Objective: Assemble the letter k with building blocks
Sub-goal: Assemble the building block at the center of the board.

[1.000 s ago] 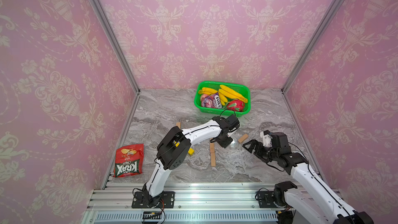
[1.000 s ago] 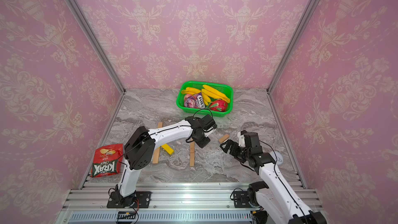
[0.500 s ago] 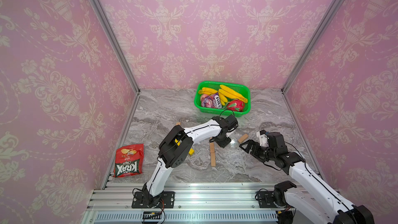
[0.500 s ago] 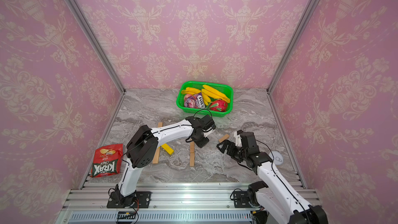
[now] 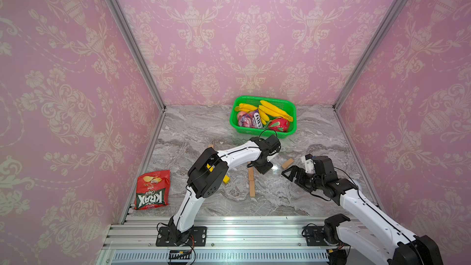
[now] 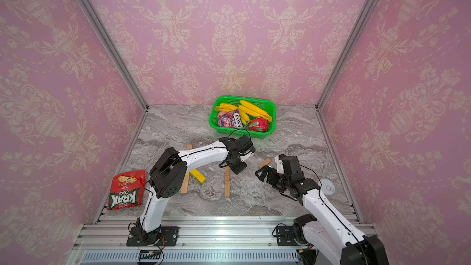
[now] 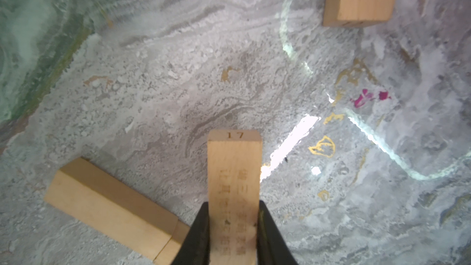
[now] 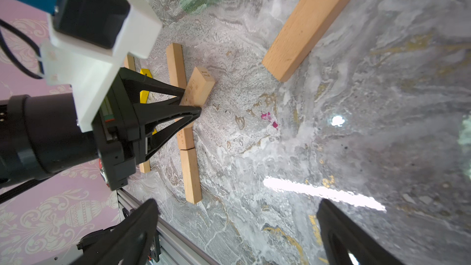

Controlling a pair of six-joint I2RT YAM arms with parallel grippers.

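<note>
My left gripper (image 5: 263,168) (image 7: 234,225) is shut on a tan wood building block (image 7: 234,169) stamped 17. In the right wrist view the held block (image 8: 200,82) slants away from a straight line of wood blocks (image 8: 188,164) and sits low over the table. In both top views that line (image 5: 251,183) (image 6: 227,182) lies just in front of the left gripper. A loose wood block (image 5: 287,163) (image 8: 311,21) lies to the right. My right gripper (image 5: 290,172) (image 8: 237,205) stands open and holds nothing, right of the line. A yellow block (image 6: 197,175) and another wood bar (image 6: 185,187) lie under the left arm.
A green basket (image 5: 233,121) with bananas, a sweets bag and a red fruit stands at the back. A red chips bag (image 5: 151,189) lies at the front left. A white round disc (image 6: 327,187) sits behind the right arm. A metal rail runs along the front.
My right gripper has moved a little to the left, toward the blocks. The left gripper, still shut on its block, has barely shifted.
</note>
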